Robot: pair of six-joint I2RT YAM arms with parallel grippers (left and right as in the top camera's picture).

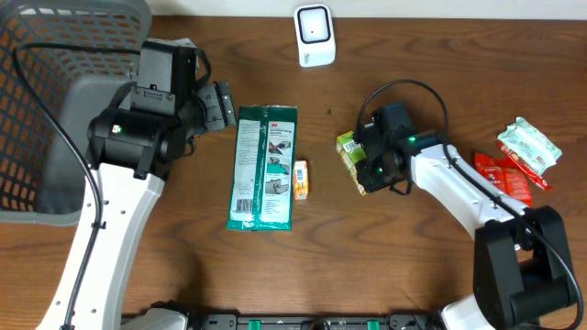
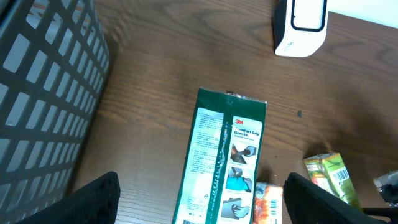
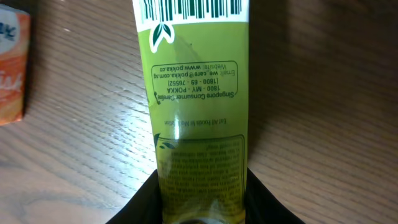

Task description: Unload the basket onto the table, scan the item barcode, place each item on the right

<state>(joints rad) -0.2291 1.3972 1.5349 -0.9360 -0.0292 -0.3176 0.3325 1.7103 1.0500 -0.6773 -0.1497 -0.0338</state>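
A green drink carton (image 1: 352, 160) lies on the wooden table right of centre, and my right gripper (image 1: 374, 165) is shut on it. The right wrist view shows the carton (image 3: 198, 106) pinched between both black fingers (image 3: 144, 200), its barcode (image 3: 191, 11) facing up at the top edge. A white barcode scanner (image 1: 314, 35) stands at the back of the table; it also shows in the left wrist view as the scanner (image 2: 301, 26). My left gripper (image 1: 218, 105) hangs open and empty above the table's left side, beside the top of a green glove packet (image 1: 264, 165).
A grey mesh basket (image 1: 55, 101) fills the far left. A small orange pack (image 1: 301, 179) lies between the glove packet and the carton. Red packets (image 1: 504, 176) and a white-green pouch (image 1: 529, 147) lie at the right.
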